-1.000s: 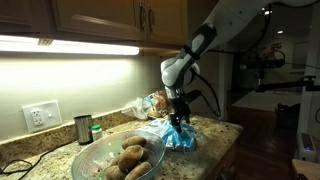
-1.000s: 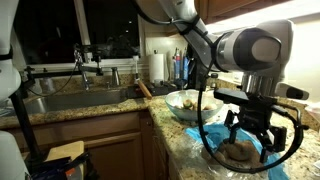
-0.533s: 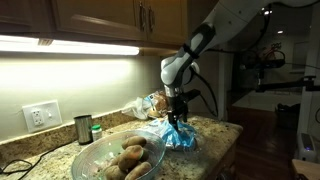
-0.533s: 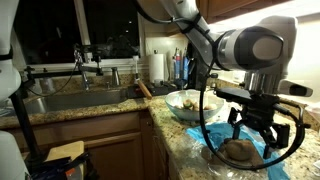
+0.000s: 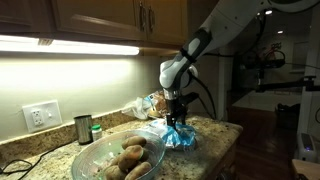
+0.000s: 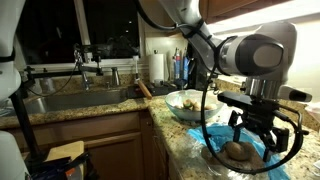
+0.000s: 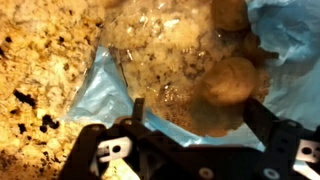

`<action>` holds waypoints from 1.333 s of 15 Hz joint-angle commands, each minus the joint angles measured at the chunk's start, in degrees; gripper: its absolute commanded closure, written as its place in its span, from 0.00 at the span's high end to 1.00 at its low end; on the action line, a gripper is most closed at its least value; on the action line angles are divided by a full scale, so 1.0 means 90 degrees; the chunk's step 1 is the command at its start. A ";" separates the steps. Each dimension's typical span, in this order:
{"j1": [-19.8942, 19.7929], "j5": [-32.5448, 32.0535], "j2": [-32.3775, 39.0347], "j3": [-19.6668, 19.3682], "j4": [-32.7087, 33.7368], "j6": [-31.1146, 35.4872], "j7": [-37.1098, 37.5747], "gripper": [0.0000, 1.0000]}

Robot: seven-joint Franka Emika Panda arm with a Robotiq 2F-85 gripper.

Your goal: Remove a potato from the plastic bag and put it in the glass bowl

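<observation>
In an exterior view, I have the gripper (image 5: pixel 178 119) hanging straight down over the plastic bag (image 5: pixel 184 138), which lies crumpled on the granite counter (image 5: pixel 216 130). The glass bowl (image 5: pixel 82 158) sits beside it, apart from the bag, with several potatoes (image 5: pixel 131 156) already in it.

In an exterior view from the counter end, the claw (image 6: pixel 257 140) is spread wide and holds nothing. A brown potato (image 6: pixel 237 151) lies just beneath it in the bag's folds. The bowl (image 6: pixel 176 110) stands farther back, near the sink (image 6: pixel 70 100).

In the wrist view, the fingers (image 7: pixel 136 108) stand well apart, and one potato (image 7: pixel 232 80) lies between them, nearer the right-hand one. Clear film (image 7: pixel 160 45) crinkles around it, with blue plastic (image 7: pixel 292 50) alongside; I cannot tell whether film covers the potato's top.

I judge the potato firm, fairly heavy and rounded, so I would pinch across its middle. The film is thin and slippery and could get caught in the pinch or lift with it.
</observation>
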 commanded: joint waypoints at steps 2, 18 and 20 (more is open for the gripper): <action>-0.0079 0.0164 0.0165 0.0066 0.0167 0.0106 -0.0094 1.00; -0.0197 0.0525 0.0427 0.0226 0.0443 -0.0054 -0.0411 1.00; -0.0196 0.0517 0.0426 0.0217 0.0452 -0.0074 -0.0396 0.82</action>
